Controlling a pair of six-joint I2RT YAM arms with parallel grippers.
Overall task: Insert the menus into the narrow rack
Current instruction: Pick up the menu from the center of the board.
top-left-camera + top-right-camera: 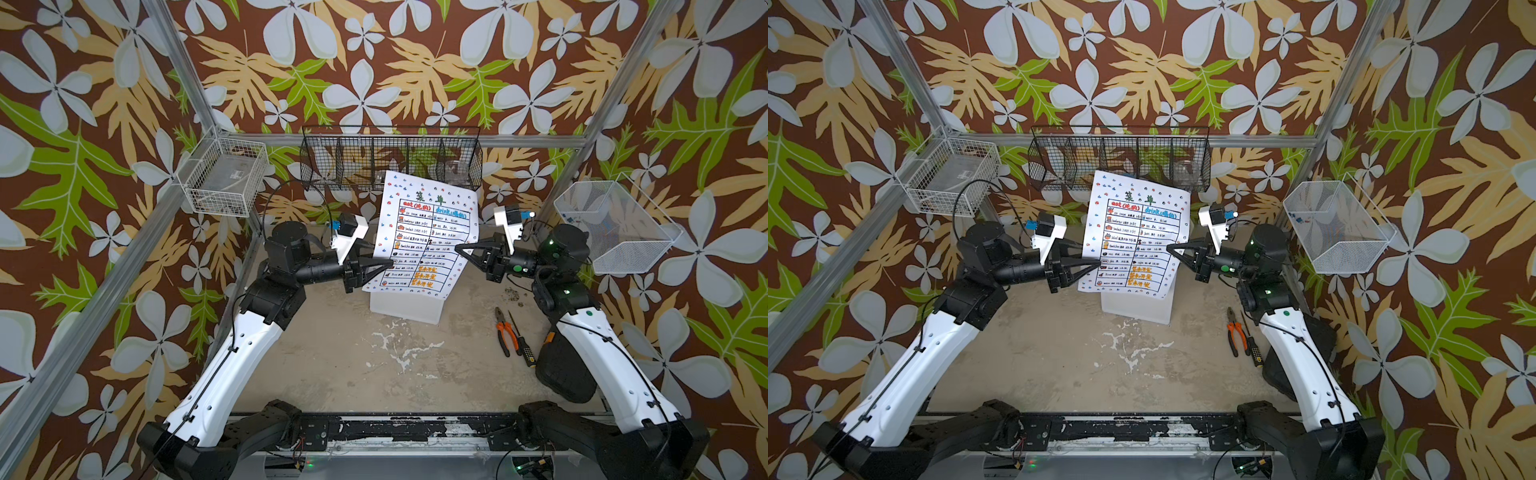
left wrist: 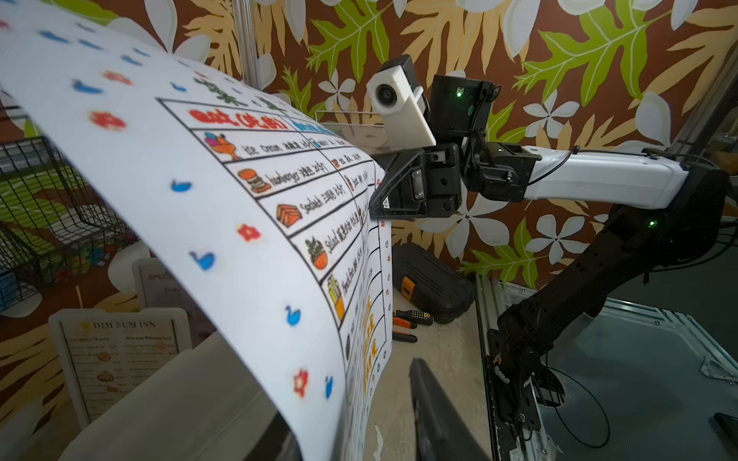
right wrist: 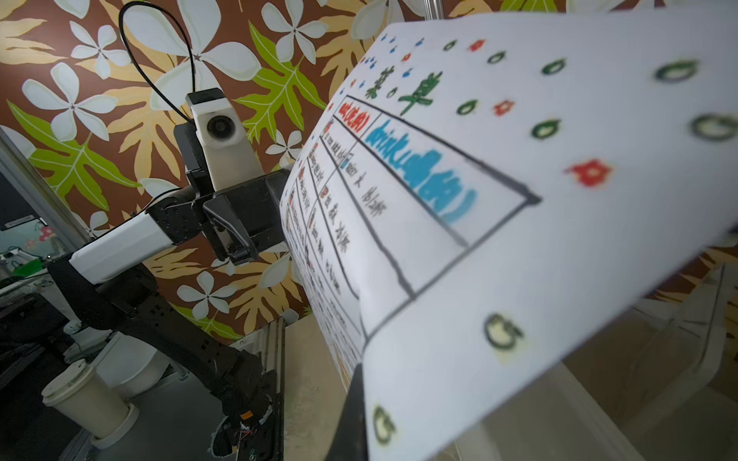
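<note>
The worn grey table (image 1: 353,365) fills the floor of the flower-papered booth, with a long black wire basket (image 1: 390,162) hung on the back wall. In front of it the large white menu (image 1: 428,237) stands raised between the two arms. It is bowed, its top leans toward that basket, and its lower edge is over the white narrow rack (image 1: 405,309) near the table's middle. The right gripper (image 1: 459,249) is pressed together on the sheet's right edge, pinching the paper. The left gripper (image 1: 388,264) is at the sheet's left edge. In the left wrist view one of its fingers (image 2: 431,403) stands clear of the paper, so its jaws look spread, with the edge loose between them, though the other finger is mostly hidden under the sheet. Also in that view, the "DIM SUM INN" menu (image 2: 120,359) stands upright just behind the rack's near wall, and the pinkish "SPECIAL" menu (image 2: 159,283) stands upright behind it. Orange-handled pliers (image 1: 505,330) and a screwdriver (image 1: 521,345) lie side by side near the right arm.
</note>
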